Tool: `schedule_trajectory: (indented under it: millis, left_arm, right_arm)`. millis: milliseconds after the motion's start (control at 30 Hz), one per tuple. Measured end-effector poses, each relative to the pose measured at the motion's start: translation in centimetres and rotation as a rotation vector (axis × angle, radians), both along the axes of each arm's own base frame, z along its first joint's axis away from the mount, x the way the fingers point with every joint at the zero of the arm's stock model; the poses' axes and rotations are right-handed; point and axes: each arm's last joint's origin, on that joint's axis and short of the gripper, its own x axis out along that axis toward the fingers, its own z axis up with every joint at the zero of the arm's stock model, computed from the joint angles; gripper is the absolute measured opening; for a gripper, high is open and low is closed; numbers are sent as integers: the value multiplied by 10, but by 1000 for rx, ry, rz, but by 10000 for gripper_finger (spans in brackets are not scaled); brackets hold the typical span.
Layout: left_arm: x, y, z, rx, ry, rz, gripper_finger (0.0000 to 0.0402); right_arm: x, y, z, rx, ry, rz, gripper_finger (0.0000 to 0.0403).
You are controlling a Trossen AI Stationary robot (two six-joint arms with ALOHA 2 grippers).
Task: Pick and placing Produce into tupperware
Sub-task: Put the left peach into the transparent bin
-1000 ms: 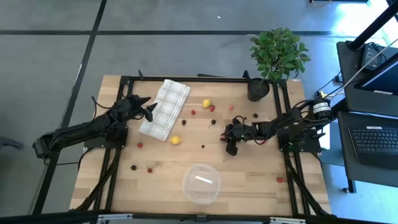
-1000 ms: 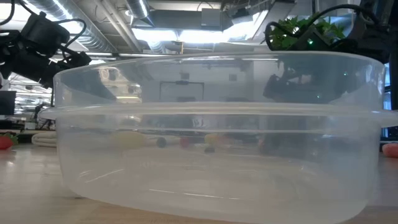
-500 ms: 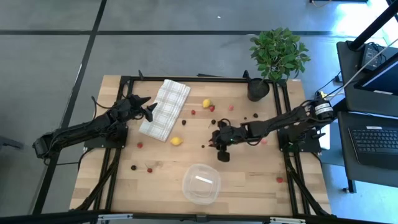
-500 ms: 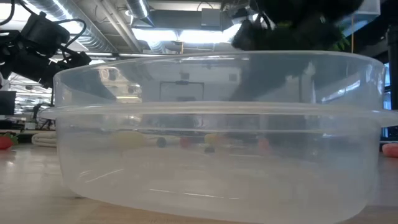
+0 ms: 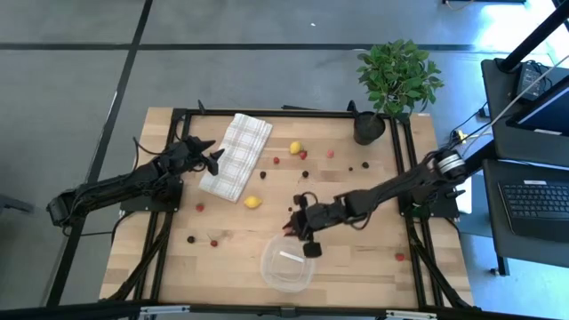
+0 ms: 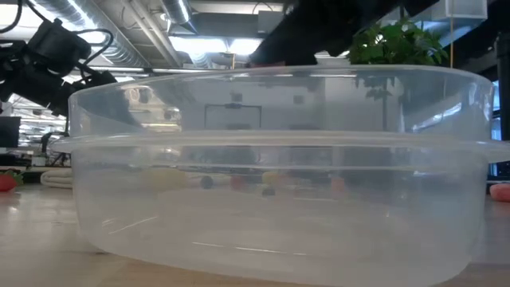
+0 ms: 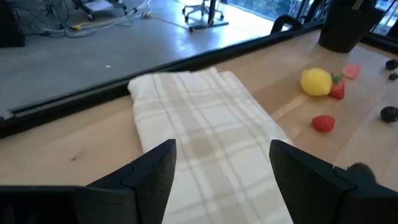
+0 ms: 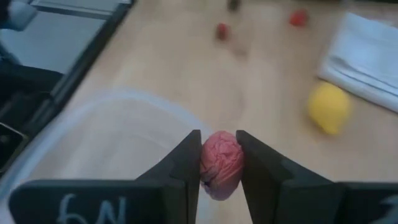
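Gripping a pink raspberry (image 8: 221, 163) in the right gripper (image 5: 300, 228), jaws pinching its sides, hovering near the clear container (image 5: 287, 263) rim on the tabletop (image 5: 356, 258). Looking light, soft and bumpy, likely squashing under hard pressure; gripping gently across the middle. Waiting by the checked cloth (image 5: 236, 155): left gripper (image 7: 221, 165), jaws spread wide, empty. Hiding most scattered fruit in the low view behind the container wall; berry barely showing from above.

Even, bright light fills the high view, and the arms cast only soft, short shadows on the table (image 5: 356, 267). In the low view, ceiling strip lights (image 6: 209, 41) glare behind the tupperware (image 6: 279, 167) — its clear wall smears everything beyond it. The right wrist view is blurred toward its edges — the lemon (image 8: 328, 107) and the checked cloth (image 8: 364, 59) look soft.
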Motion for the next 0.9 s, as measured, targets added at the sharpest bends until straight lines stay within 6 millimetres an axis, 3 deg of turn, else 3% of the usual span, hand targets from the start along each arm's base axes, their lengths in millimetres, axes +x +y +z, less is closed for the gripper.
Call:
schedule_trajectory:
  millis: [367, 900]
  left_arm:
    - [-1, 0, -2, -13, 18, 0, 250]
    - [-1, -1, -3, -25, 25, 3, 250]
  right_arm:
    - [30, 52, -25, 129, 128, 115, 96]
    - [22, 52, -52, 199, 419, 30, 96]
